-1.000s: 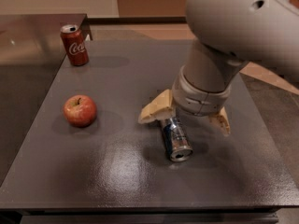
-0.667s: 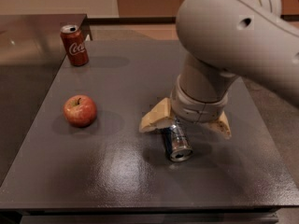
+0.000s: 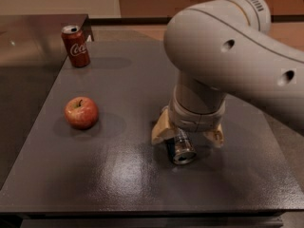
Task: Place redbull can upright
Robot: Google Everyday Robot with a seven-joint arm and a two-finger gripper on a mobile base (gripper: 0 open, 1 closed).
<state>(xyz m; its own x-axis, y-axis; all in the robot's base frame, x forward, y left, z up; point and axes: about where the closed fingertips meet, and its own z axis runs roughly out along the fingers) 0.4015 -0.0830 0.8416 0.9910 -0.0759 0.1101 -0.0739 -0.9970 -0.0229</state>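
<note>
The redbull can (image 3: 181, 151) lies on its side on the dark grey table (image 3: 118, 184), right of centre, with its silver end facing the front edge. My gripper (image 3: 187, 137) hangs from the big grey arm straight above it, low over the table. Its two tan fingers (image 3: 159, 131) stand open on either side of the can, the left one close against it, the right one a small gap away. The far part of the can is hidden under the wrist.
A red apple (image 3: 81, 112) sits on the left side of the table. A red Coca-Cola can (image 3: 75, 46) stands upright at the far left corner. A lower dark surface (image 3: 23, 51) lies beyond the table's left edge.
The gripper has come down over the lying can and its fingers have drawn closer together around it. The can, the apple and the Coca-Cola can have not moved.
</note>
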